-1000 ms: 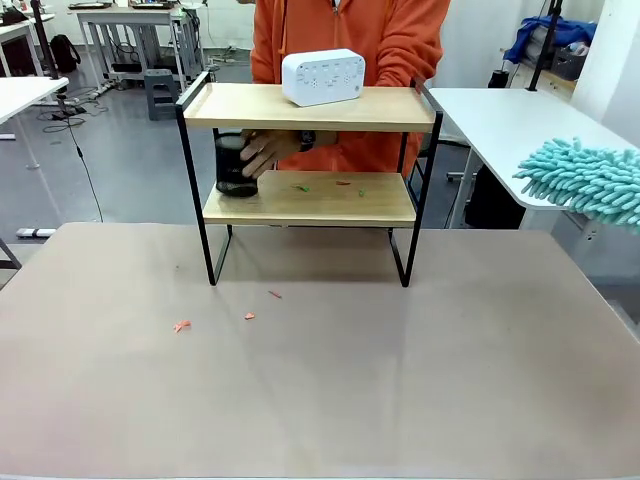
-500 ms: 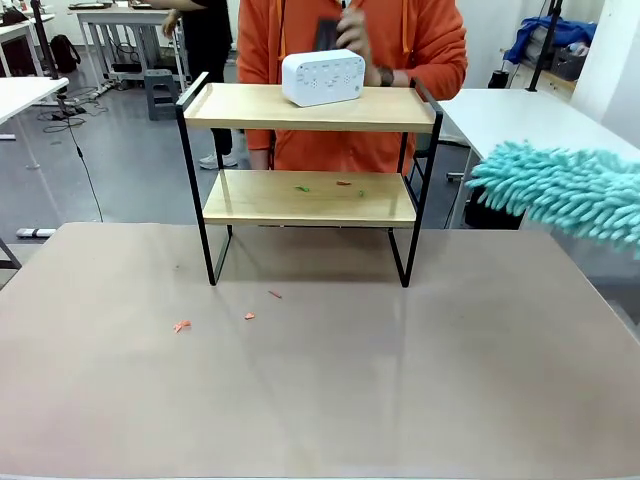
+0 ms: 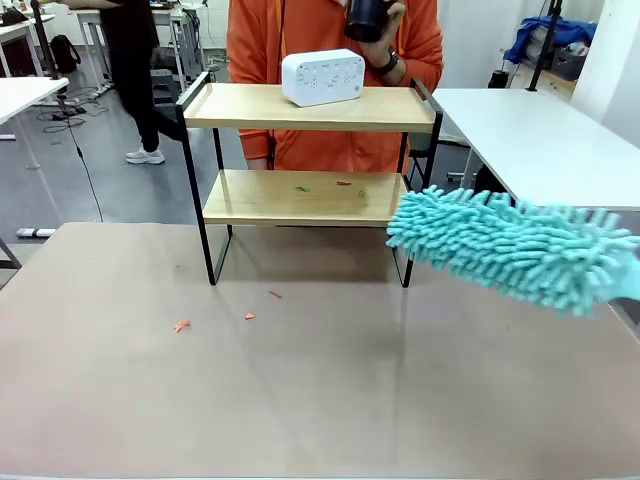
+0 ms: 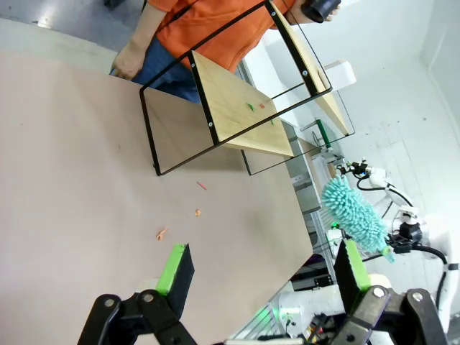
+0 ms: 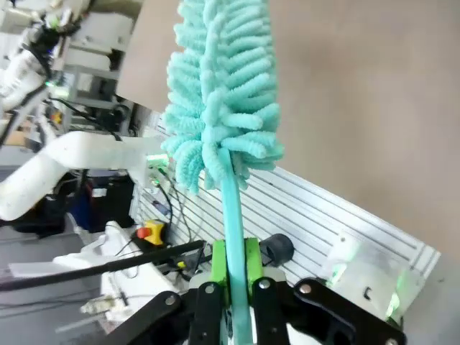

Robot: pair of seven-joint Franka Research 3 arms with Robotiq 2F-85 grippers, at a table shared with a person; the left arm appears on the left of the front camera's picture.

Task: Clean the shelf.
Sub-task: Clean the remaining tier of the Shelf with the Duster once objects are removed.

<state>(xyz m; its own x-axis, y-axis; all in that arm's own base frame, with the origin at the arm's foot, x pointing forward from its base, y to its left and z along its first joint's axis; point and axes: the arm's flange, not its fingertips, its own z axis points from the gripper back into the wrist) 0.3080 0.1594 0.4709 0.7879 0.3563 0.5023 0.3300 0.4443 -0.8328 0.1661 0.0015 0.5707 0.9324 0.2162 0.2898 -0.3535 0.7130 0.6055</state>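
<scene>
Shelf [image 3: 400,108] stands at the far middle of the table [image 3: 400,400], with its long side across the front view and the open front toward the robot. A white box [image 3: 322,77] sits on the top board. The lower board [image 3: 250,200] carries only a few small scraps [image 3: 301,188] near its middle. Behind the shelf a person holds a dark cup [image 3: 365,15] up in one hand [image 3: 392,22].

More scraps [image 3: 181,325] lie on the table in front of the shelf, to the left.

The right gripper [image 5: 233,253] is closed tight on the thin handle of a teal duster [image 3: 510,250]. The duster head comes in from the right, its long axis almost along the shelf's width. Its tip is at the right front leg, about level with the lower board; I cannot tell if it touches. So the scraps lie to the left of the tip and a little farther back.

The left gripper [image 4: 264,267] is wide open and holds nothing. It hangs over the near table, well apart from the shelf, so the right arm is the nearer one.
</scene>
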